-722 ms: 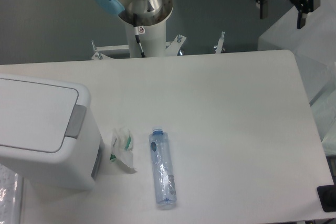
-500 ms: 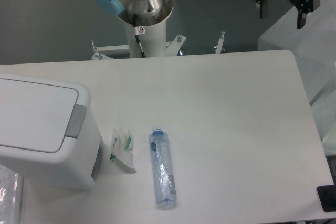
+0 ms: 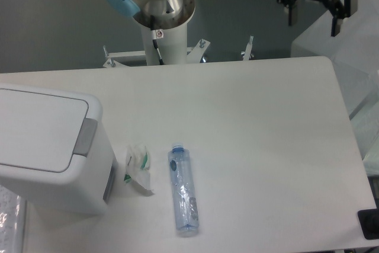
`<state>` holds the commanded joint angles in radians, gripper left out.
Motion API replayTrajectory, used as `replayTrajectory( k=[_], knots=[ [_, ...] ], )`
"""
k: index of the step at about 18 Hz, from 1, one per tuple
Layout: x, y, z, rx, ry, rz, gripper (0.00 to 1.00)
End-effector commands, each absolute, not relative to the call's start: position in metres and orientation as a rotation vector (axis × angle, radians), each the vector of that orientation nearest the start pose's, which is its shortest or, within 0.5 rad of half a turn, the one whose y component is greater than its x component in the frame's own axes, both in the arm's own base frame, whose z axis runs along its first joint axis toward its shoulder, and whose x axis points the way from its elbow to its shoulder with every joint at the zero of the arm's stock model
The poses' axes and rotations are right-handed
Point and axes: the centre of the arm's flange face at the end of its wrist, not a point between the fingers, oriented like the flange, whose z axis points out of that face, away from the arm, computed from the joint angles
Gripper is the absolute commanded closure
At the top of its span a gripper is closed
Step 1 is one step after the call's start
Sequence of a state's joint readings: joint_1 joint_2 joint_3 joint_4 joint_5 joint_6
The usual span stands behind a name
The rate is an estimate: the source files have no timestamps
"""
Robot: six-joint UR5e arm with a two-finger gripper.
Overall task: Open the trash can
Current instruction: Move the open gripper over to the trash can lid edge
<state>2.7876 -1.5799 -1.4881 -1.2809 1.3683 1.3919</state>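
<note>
The trash can (image 3: 47, 146) is a big white boxy bin at the left edge of the table. Its flat lid lies shut, and a grey push tab (image 3: 88, 137) sits on the lid's right side. My gripper (image 3: 314, 21) hangs high at the top right, beyond the table's far edge and far from the bin. Its two dark fingers point down, spread apart, with nothing between them.
A crumpled white and green wrapper (image 3: 137, 168) lies just right of the bin. A clear plastic bottle (image 3: 182, 188) lies on its side beside it. The arm's base column (image 3: 164, 22) stands behind the table's far edge. The white table (image 3: 254, 128) ends at the right near x 600.
The gripper has shifted slightly left. Bin, wrapper and bottle have not moved.
</note>
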Motion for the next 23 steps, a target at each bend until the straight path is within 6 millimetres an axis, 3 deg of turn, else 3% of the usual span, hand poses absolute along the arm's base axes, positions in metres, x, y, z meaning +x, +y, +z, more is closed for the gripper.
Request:
replayTrajectory(
  k=[2,4,6,9,11,15,17,23],
  knots=[
    [-0.429,0.343,0.560,-2.792,0.179,0.413,0.00],
    [-0.423,0.360,0.559,-2.740,-0.107,0.394,0.00],
    [-0.407,0.399,0.557,-2.662,-0.285,0.369,0.00],
    [-0.401,0.422,0.550,-2.627,-0.330,0.361,0.00],
    [-0.381,0.442,0.547,-2.620,-0.349,0.325,0.00],
    [-0.370,0.464,0.543,-2.510,-0.669,0.237,0.00],
    [-0.355,0.486,0.539,-2.449,-0.742,0.200,0.00],
    [-0.314,0.527,0.527,-2.383,-0.826,0.103,0.00]
  ],
)
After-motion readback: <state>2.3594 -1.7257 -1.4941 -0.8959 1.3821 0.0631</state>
